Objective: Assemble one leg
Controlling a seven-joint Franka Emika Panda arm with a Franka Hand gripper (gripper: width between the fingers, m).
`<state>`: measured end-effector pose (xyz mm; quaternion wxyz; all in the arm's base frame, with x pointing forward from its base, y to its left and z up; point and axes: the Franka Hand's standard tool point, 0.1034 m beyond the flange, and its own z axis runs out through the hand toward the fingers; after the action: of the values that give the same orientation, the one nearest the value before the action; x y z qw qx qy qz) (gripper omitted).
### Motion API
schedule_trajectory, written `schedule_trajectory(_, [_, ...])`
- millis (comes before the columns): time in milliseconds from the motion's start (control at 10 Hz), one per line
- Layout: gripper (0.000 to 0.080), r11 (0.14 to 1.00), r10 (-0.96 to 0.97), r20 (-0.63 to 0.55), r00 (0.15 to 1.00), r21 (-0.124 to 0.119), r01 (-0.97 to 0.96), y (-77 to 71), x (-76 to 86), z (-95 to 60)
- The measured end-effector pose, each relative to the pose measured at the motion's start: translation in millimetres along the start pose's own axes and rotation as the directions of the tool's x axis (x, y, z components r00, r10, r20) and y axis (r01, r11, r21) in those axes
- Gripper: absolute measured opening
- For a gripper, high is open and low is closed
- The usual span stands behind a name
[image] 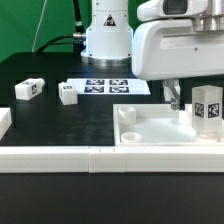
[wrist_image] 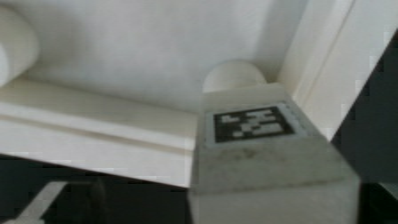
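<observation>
Black surface carries a white tray, the marker board behind it. The claw hangs over the tray; whether it grips cannot be told. The leg stands upright beneath it, near a corner hole.

Bright, even light; close up, the leg looks blurred, perhaps defocused.

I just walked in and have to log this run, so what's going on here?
The Panda arm's gripper is down over the white tray, beside an upright leg close to a corner hole. Whether it grips that leg is unclear. Two more legs lie on the black table, by the marker board.
</observation>
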<state>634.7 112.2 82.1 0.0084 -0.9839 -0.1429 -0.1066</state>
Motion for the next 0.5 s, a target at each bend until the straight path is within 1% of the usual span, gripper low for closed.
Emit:
schedule_trajectory(100, [0.0649, 1.0, 0.01, 0.001, 1.0, 0.001, -0.01, 0.4, -0.5, 0.8])
schedule_trajectory(300, [0.0379, 1.0, 0.01, 0.002, 1.0, 0.0, -0.01, 0.7, -1.0, 1.5])
schedule_trajectory(400, [0.0379, 1.0, 0.01, 0.002, 1.0, 0.0, -0.01, 0.6, -1.1, 1.6])
schedule_trajectory(500, [0.029, 1.0, 0.015, 0.003, 1.0, 0.001, -0.015, 0.7, -1.3, 1.9])
